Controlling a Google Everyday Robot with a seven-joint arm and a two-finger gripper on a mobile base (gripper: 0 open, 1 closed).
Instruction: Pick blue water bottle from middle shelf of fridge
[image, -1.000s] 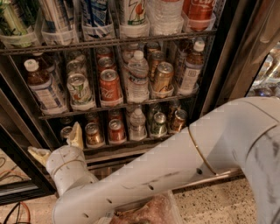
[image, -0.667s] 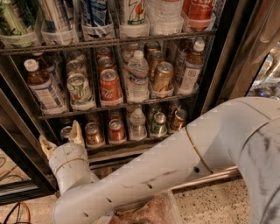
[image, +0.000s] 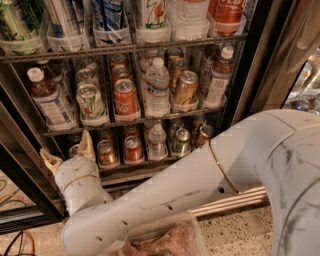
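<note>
Pale blue-white label, white screw cap, brown liquid: the small plastic blue water bottle (image: 48, 98) stands upright at the left end of the dark wire middle shelf (image: 140, 120) of the black-framed glass-door fridge (image: 250, 75). It lies at about 11 o'clock from the white two-finger gripper (image: 65, 146), one rack higher and apart from it. The tan fingers (image: 86, 141) are spread wide and hold nothing.

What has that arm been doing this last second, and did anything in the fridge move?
The gripper has risen a little in front of the bottom rack. Its two open fingers are nearing the middle shelf, below the white-capped brown bottle at the left. It holds nothing. Nothing on the racks shifted.
</note>
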